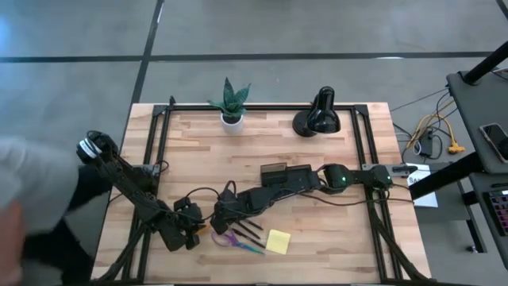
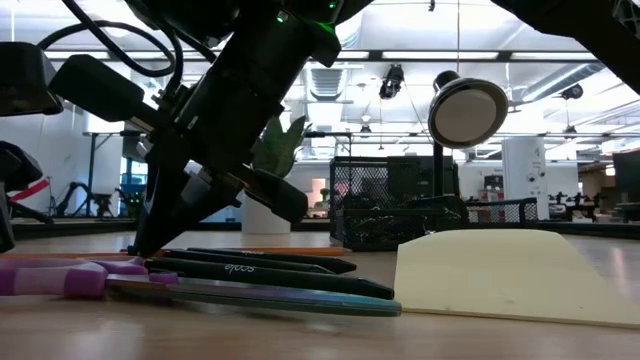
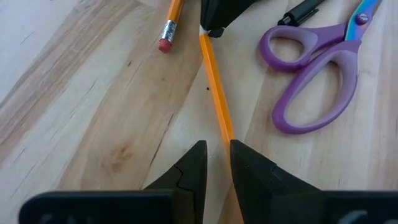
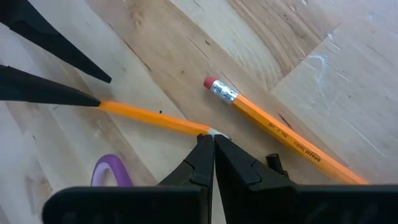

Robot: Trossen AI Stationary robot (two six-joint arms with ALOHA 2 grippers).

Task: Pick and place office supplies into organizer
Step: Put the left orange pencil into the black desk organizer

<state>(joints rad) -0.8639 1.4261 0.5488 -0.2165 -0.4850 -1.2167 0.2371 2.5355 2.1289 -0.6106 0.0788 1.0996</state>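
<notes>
I have both arms reaching low over the table's near edge, wrists angled toward each other. My left gripper [image 3: 216, 163] sits at the surface, its fingers [image 3: 189, 171] narrowly parted with a slim gap between the tips. My right gripper [image 4: 213, 152] faces it, fingers [image 4: 200, 163] pressed fully together, tips down at the wood.

The pale butcher-block wooden counter [image 3: 93, 112] looks smooth and matt with visible grain, the smooth orange-painted wooden pencil [image 3: 216, 84] lies beside glossy purple plastic-handled scissors [image 3: 317, 74] with iridescent metal blades, near a matt yellow paper sticky-note pad [image 1: 278, 241].
</notes>
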